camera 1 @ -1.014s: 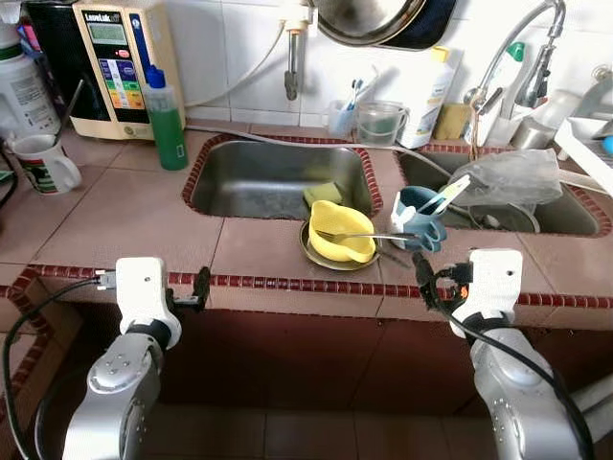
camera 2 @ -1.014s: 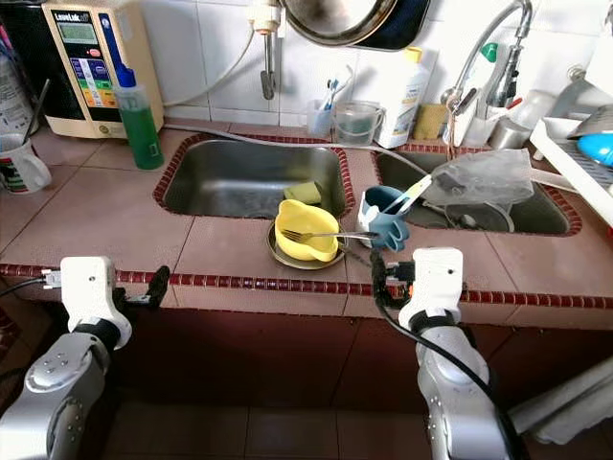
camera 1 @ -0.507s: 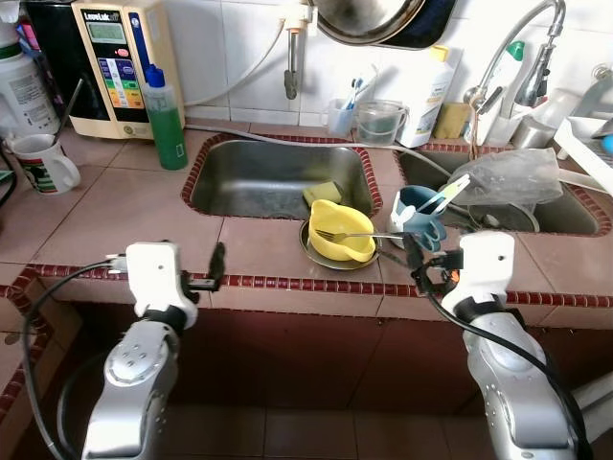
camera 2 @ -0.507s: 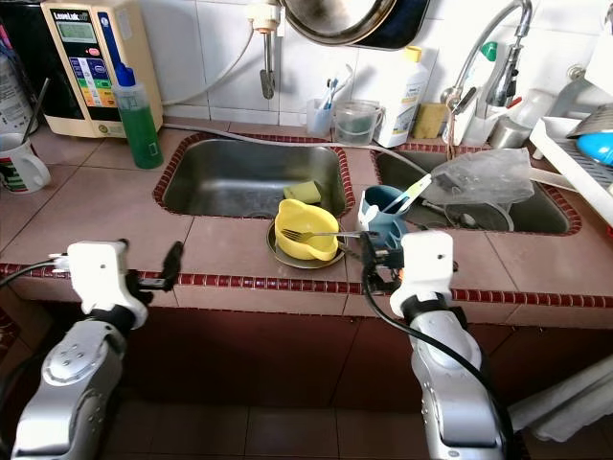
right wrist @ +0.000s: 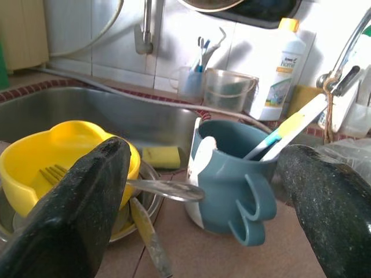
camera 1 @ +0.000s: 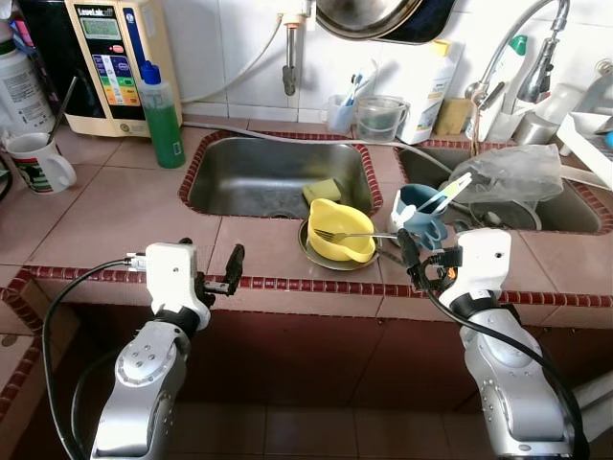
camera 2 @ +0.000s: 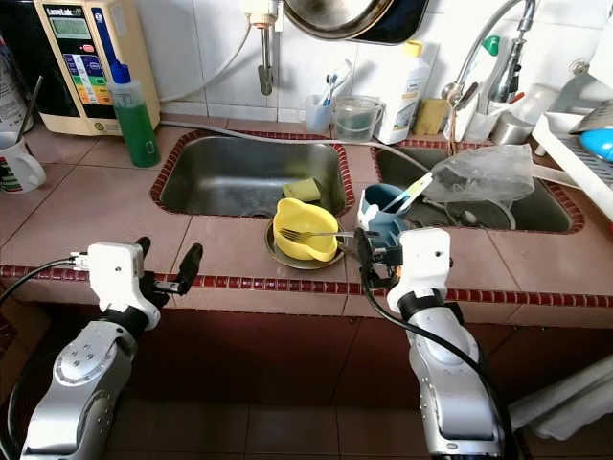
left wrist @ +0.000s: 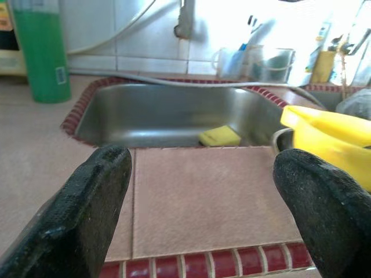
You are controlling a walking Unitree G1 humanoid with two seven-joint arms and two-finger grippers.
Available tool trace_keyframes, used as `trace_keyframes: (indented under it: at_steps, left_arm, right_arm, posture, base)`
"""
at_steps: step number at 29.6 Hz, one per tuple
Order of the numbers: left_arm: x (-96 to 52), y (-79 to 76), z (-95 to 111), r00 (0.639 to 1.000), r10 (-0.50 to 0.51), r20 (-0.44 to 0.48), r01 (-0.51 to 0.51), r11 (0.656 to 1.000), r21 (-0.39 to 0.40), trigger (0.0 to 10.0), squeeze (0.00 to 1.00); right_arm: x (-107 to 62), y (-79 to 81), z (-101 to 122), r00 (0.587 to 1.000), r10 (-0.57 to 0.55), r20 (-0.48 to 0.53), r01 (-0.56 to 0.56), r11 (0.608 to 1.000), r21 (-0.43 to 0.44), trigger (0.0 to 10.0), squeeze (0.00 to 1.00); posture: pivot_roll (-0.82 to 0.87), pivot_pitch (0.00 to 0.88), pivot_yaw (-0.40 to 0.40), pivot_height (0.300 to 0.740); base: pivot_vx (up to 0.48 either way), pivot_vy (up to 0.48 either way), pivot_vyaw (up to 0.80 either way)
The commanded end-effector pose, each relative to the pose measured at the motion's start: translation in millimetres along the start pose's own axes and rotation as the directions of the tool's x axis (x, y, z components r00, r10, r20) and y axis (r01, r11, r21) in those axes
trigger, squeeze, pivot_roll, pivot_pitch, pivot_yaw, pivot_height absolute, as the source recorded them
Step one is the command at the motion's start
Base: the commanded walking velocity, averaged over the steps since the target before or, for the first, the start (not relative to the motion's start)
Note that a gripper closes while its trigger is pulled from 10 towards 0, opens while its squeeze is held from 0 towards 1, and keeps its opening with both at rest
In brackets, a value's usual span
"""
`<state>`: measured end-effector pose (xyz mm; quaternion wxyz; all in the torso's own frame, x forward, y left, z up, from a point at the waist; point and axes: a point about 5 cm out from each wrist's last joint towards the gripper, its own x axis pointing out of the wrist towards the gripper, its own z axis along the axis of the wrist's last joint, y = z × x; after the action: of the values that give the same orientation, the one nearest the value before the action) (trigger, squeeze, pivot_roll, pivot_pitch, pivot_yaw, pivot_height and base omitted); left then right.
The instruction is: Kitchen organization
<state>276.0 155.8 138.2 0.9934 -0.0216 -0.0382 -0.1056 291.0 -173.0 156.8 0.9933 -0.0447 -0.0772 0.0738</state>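
Reddish-brown tiled surface with two steel sinks sunk into it, and right at its front edge sits the cluster that matters: a yellow plastic bowl nested on a shallow metal plate, a metal fork laid across the bowl's rim. Just beside it, touching or nearly so, a blue plastic mug with a toothbrush-like stick leaning out. A yellow sponge lies in the left sink behind them.

What's new: both arms have come up and forward over the last second. The right gripper was already above the surface and has risen just a little, right up against the blue mug and the fork's handle end. The left gripper has risen too and moved inward along the edge, with bare tile ahead of it, well apart from the bowl.

That looks like the approach to a first pick, most likely the mug or the fork on the right side.

Pose now: both forearms angled up from below, wrists at the lip. Both grippers are spread wide and carry nothing; the wrist views show each pair of black fingers far apart.
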Motion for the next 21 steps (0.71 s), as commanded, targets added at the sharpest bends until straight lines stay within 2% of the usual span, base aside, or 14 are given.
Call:
trace_keyframes:
  at_steps: [1, 15, 17, 21]
  left_arm:
    - [0.8, -2.6, 8.3, 0.999, -0.025, 0.037, 0.024, 0.999, 0.033, 10.0, 0.0]
    - [1.2, -10.8, 14.6, 0.994, -0.077, 0.08, 0.068, 0.992, 0.104, 10.0, 0.0]
    - [1.3, -11.6, 15.1, 0.993, -0.083, 0.086, 0.077, 0.994, 0.079, 10.0, 0.0]
    - [1.7, -11.3, 16.2, 0.993, -0.078, 0.088, 0.072, 0.994, 0.078, 10.0, 0.0]
  right_arm:
    - [-1.0, -6.0, 7.7, 0.999, -0.015, 0.042, 0.015, 1.0, 0.006, 10.0, 0.0]
    - [-1.6, -7.4, 7.4, 0.999, -0.017, 0.05, 0.016, 1.0, 0.017, 10.0, 0.0]
    - [-1.3, -7.1, 7.4, 0.999, -0.017, 0.05, 0.016, 1.0, 0.017, 10.0, 0.0]
    - [-0.2, -6.5, 8.1, 0.999, -0.014, 0.052, 0.013, 1.0, 0.019, 10.0, 0.0]
  posture:
    - [-0.01, 0.068, -0.017, 0.74]
    - [-0.01, 0.066, -0.017, 0.74]
    - [-0.01, 0.065, -0.017, 0.74]
    - [-0.01, 0.065, -0.019, 0.74]
  base:
    - [0.0, 0.0, 0.0]
    - [0.0, 0.0, 0.0]
    - [0.0, -0.251, 0.0]
    - [0.0, -0.48, 0.0]
